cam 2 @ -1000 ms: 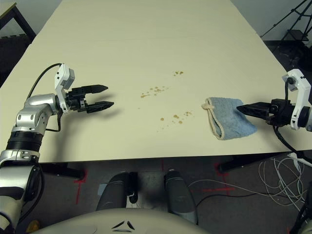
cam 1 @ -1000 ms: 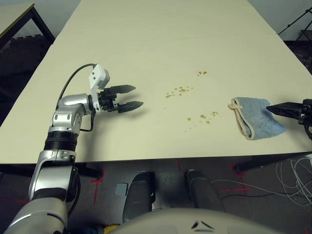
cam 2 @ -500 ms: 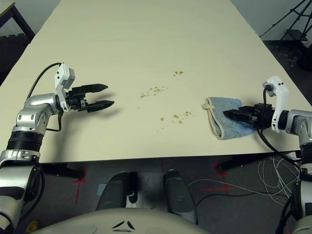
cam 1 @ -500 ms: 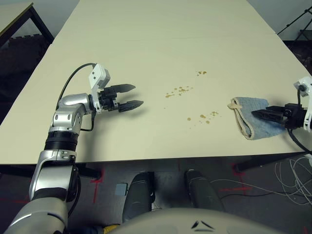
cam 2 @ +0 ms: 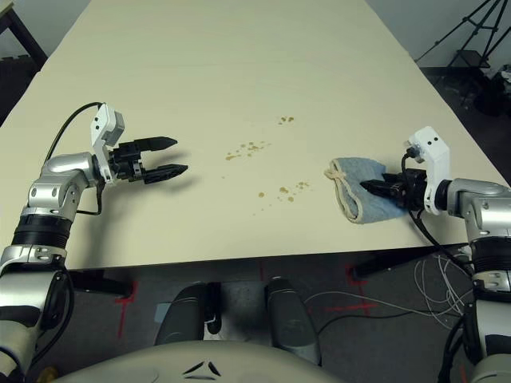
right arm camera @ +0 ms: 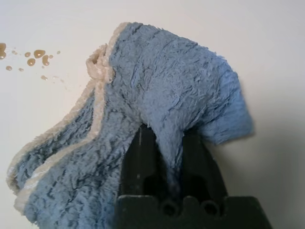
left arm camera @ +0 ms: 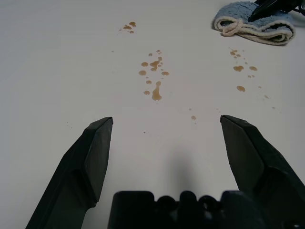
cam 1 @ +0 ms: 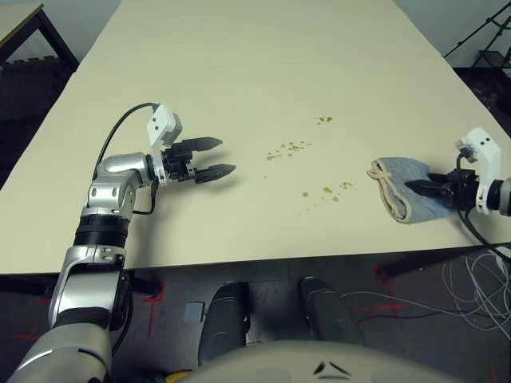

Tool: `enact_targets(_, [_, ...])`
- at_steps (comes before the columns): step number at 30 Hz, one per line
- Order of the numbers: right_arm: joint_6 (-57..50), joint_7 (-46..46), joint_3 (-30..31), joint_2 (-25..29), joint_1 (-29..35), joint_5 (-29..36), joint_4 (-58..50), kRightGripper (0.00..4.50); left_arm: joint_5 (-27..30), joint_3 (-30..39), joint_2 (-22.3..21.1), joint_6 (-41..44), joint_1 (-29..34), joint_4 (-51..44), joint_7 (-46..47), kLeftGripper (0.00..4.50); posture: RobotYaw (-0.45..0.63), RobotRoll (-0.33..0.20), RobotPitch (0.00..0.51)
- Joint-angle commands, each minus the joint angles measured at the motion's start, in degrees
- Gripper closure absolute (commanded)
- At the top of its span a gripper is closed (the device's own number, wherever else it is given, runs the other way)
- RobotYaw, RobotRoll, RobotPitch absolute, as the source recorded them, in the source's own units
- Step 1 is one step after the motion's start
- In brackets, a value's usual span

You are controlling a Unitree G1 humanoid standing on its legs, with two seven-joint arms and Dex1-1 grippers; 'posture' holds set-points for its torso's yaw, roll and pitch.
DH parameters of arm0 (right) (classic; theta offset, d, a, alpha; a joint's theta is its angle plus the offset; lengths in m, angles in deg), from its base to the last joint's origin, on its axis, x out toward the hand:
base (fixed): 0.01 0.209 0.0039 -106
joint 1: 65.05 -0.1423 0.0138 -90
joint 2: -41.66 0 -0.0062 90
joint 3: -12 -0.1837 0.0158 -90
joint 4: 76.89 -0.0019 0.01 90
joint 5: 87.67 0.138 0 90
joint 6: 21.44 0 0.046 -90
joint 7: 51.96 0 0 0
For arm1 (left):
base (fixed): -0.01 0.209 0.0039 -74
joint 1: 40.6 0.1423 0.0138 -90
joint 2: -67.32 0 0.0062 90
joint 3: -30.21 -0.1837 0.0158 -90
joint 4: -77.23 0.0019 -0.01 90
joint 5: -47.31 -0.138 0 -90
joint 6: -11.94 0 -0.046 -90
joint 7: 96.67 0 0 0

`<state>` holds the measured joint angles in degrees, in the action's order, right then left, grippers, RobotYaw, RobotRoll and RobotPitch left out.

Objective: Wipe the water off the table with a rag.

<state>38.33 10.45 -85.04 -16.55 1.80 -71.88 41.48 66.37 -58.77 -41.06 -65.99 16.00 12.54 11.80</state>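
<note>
The light-blue rag (cam 1: pixel 397 190) with a cream edge lies bunched near the right front of the pale cream table (cam 1: pixel 239 64). My right gripper (right arm camera: pixel 167 139) is shut on a raised fold of the rag, coming in from the rag's right side (cam 2: pixel 373 187). The water (cam 1: pixel 291 148) shows as small brownish droplets in three clusters mid-table, left of the rag, and in the left wrist view (left arm camera: pixel 153 76). My left gripper (cam 1: pixel 223 156) hovers open over bare table on the left, pointing toward the droplets with nothing between its fingers.
A smaller tan table with black legs (cam 1: pixel 16 20) stands at the far left corner. A black tripod (cam 2: pixel 471 32) is beyond the table's right side. Cables (cam 1: pixel 479 279) lie on the floor below the right front edge.
My right gripper has moved left onto the rag and shut on a fold of it, bunching the cloth. The left arm has stayed put. The camera has shifted slightly.
</note>
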Motion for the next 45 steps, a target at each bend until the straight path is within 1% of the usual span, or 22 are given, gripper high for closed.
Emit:
enact_targets(1, [-2.2, -0.8, -1.4, -1.0, -0.2, 1.7, 0.0, 4.35, -0.8, -0.8, -0.1, 0.0, 0.1, -0.6, -0.1, 0.0, -0.21, 0.0, 0.149])
enact_targets(6, [-7.1, -2.4, -5.4, -1.1, -1.9, 6.2, -4.7, 4.38, -0.9, -0.9, -0.3, 0.0, 0.2, -0.4, -0.4, 0.0, -0.22, 0.0, 0.153])
enact_targets(11, [-10.7, -4.4, -4.9, -2.1, -1.1, 7.9, -9.8, 4.38, -1.1, -0.9, -0.4, -0.2, -0.1, 0.1, -0.6, 0.0, -0.22, 0.0, 0.155])
enact_targets(14, [-12.5, -4.4, -2.6, -2.9, 0.7, 7.7, -13.1, 4.38, -0.9, -0.6, -0.5, 0.2, -0.5, 0.1, -0.4, 0.0, -0.22, 0.0, 0.155])
enact_targets(19, [-13.3, -5.3, 1.0, -4.8, 1.8, 6.3, -15.8, 4.38, -0.7, -0.3, -2.5, 0.1, -0.4, 0.0, -2.2, 0.0, -0.22, 0.0, 0.154])
enact_targets(22, [-12.6, -5.4, 4.4, -5.9, 2.0, 4.9, -17.0, 4.39, -0.5, -0.5, -3.7, 0.7, 0.0, -0.7, -3.4, 0.0, -0.21, 0.0, 0.152])
enact_targets(26, [-12.5, -5.2, 7.8, -8.8, 1.7, 4.4, -18.8, 4.39, -0.3, -0.3, -4.3, 1.1, 0.2, -1.0, -4.0, 0.0, -0.21, 0.0, 0.15])
enact_targets(33, [-16.1, -5.9, 14.7, -15.1, 2.2, 4.9, -27.8, 4.39, -0.7, -0.4, -4.3, 0.5, 0.3, -0.7, -3.8, 0.0, -0.2, 0.0, 0.143])
enact_targets(40, [-20.1, -8.8, 18.6, -20.8, 2.6, 5.8, -35.1, 4.39, -0.6, -0.4, -3.9, 0.2, 0.5, -0.7, -3.6, 0.0, -0.2, 0.0, 0.139])
enact_targets(45, [-22.1, -10.1, 19.2, -22.0, 3.0, 6.4, -37.6, 4.39, -0.6, -0.6, -3.4, 0.2, 0.6, -0.9, -3.3, 0.0, -0.21, 0.0, 0.141])
